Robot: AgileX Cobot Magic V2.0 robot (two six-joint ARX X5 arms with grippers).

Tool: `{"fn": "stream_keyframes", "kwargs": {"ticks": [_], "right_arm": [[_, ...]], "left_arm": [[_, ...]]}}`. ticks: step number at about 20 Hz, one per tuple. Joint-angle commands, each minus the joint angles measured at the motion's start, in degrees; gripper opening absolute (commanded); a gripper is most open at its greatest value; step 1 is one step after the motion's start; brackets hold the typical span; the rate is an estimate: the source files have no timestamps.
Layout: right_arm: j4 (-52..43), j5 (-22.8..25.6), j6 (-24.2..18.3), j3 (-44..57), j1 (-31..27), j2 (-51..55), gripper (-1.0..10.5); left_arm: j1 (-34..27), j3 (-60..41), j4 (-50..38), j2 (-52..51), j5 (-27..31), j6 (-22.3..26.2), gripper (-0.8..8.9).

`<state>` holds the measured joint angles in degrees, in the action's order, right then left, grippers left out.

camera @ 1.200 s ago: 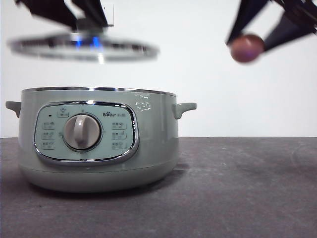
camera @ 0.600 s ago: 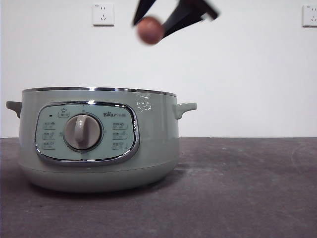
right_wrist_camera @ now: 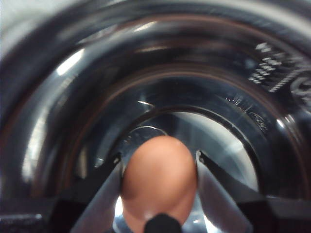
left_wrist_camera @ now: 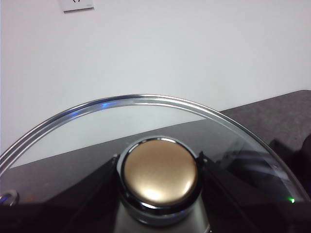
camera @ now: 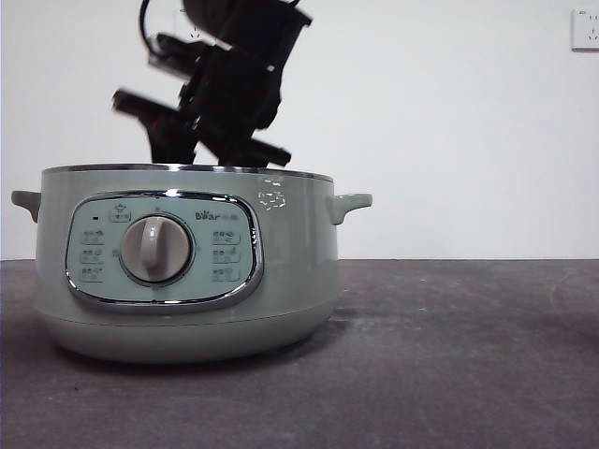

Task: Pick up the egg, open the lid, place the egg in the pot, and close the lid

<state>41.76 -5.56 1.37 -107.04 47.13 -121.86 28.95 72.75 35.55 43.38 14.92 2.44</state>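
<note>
The sage-green pot (camera: pixel 187 271) stands open at the left of the table. My right gripper (right_wrist_camera: pixel 158 156) is shut on the reddish-brown egg (right_wrist_camera: pixel 159 179) and holds it inside the pot's shiny steel bowl (right_wrist_camera: pixel 73 97). In the front view that arm (camera: pixel 229 94) reaches down into the pot, and its tips and the egg are hidden behind the rim. My left gripper (left_wrist_camera: pixel 157 158) is shut on the knob (left_wrist_camera: pixel 159 177) of the glass lid (left_wrist_camera: pixel 146 101) and holds it in the air, out of the front view.
The dark table (camera: pixel 449 355) stretches to the right of the pot. A white wall with a socket (camera: pixel 585 28) is behind.
My right gripper has carried the egg left from the upper right, then down into the pot. The lid, raised above the pot a second ago, has left the front view.
</note>
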Motion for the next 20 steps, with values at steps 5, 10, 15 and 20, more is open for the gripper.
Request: {"fn": "stream_keyframes", "kwargs": {"ticks": [5, 10, 15, 20], "right_arm": [[-0.4, 4.3, -3.2, -0.3, 0.5, -3.7, -0.1], [1.3, 4.2, -4.4, -0.3, 0.5, -4.0, 0.9], [1.2, 4.2, -2.3, -0.3, 0.5, -3.6, 4.5], [5.5, 8.0, -0.8, -0.3, -1.6, 4.7, 4.4]], "left_arm": [[0.0, 0.8, -2.4, -0.8, 0.3, 0.7, -0.08], [0.0, 0.8, -2.4, -0.8, 0.2, 0.7, -0.08], [0.0, 0.8, -0.3, -0.8, 0.3, 0.8, -0.08], [0.0, 0.8, -0.3, -0.8, 0.3, 0.8, -0.08]]}}
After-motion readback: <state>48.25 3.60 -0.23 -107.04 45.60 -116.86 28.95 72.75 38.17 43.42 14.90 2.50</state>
